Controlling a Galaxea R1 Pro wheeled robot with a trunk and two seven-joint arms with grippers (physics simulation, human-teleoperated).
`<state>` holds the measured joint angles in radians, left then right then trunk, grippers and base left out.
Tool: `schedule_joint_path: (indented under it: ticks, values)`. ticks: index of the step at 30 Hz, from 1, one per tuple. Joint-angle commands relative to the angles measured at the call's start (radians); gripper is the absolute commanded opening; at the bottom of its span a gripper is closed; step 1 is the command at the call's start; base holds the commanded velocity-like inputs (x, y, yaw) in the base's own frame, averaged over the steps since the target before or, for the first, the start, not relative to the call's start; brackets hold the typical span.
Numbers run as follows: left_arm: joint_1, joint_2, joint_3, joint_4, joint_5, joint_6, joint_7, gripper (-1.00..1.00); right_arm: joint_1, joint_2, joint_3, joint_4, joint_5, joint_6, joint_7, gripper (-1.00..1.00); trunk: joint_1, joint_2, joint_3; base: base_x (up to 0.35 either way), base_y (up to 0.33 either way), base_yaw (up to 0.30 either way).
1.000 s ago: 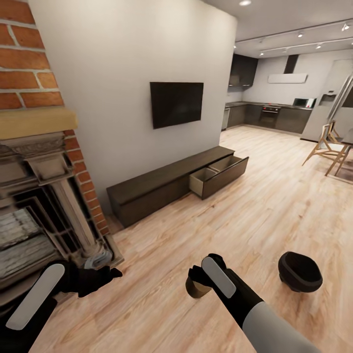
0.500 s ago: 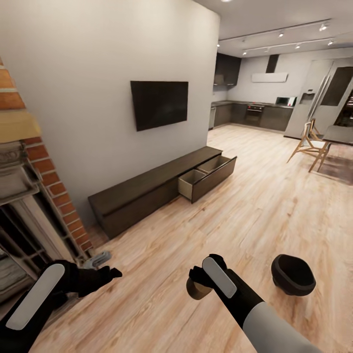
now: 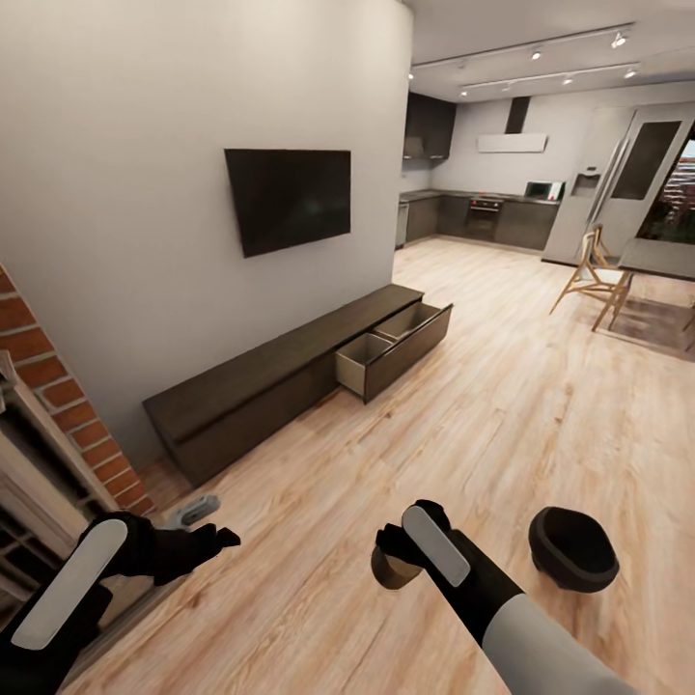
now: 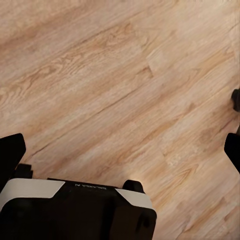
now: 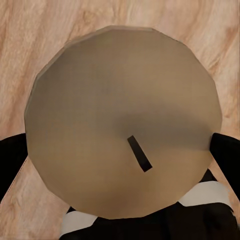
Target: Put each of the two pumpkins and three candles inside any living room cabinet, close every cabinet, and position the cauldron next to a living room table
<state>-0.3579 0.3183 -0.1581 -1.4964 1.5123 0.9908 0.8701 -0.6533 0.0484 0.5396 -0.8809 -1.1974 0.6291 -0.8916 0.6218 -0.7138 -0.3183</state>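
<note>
Wood floor (image 3: 541,405) lies bare between the candle-gripping right claw (image 3: 394,560) and open cabinet (image 3: 290,376); left claw (image 3: 208,538) unclear.

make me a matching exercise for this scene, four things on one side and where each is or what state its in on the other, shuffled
Things:
1. candle
2. cauldron
3. cabinet
4. television

Places or states:
A. mounted on the wall
B. one drawer pulled open
C. on the floor beside the right arm
D. held in the right gripper

Pairs: 1-D, 2-C, 3-B, 4-A
</note>
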Motion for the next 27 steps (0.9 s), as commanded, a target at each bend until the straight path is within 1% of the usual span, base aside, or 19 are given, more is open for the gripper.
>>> schedule_joint_path:
  ticks: [1,2,5,7,9,15,27]
  values:
    - [-0.001,0.001,-0.001,-0.001,0.009,0.0,0.01,1.0,-0.001,-0.002,0.002,-0.001,-0.008,0.001,-0.004,-1.0,0.001,-0.001,-0.003,0.295,0.016,-0.002]
    - [-0.001,0.001,-0.001,-0.001,0.009,0.0,0.01,1.0,-0.001,-0.003,0.002,-0.001,-0.013,0.001,0.005,-1.0,0.001,-0.001,-0.005,0.299,0.043,-0.002]
    - [-0.001,0.001,-0.001,-0.001,0.009,0.0,0.01,1.0,-0.001,-0.015,0.004,-0.001,-0.052,0.001,0.081,-1.0,0.001,-0.001,-0.01,0.306,0.079,-0.001]
    - [-0.001,0.001,-0.001,-0.001,0.009,0.0,0.01,1.0,-0.001,-0.02,0.004,-0.001,-0.061,0.001,0.126,-1.0,0.001,-0.001,-0.012,0.31,0.092,0.0]
    - [-0.001,0.001,-0.001,-0.001,0.009,0.0,0.01,1.0,-0.001,-0.027,0.005,-0.001,-0.065,0.001,0.149,-1.0,0.001,-0.001,-0.013,0.313,0.096,0.0]
    - [-0.001,0.001,-0.001,-0.001,0.009,0.0,0.01,1.0,-0.001,-0.037,0.006,0.0,-0.069,0.001,0.163,-1.0,0.001,-0.001,-0.013,0.318,0.076,-0.035]
    - [-0.001,0.001,-0.001,-0.001,0.009,0.0,0.01,1.0,-0.001,-0.038,0.006,0.0,-0.07,0.001,0.166,-1.0,0.001,-0.001,-0.014,0.321,0.006,-0.255]
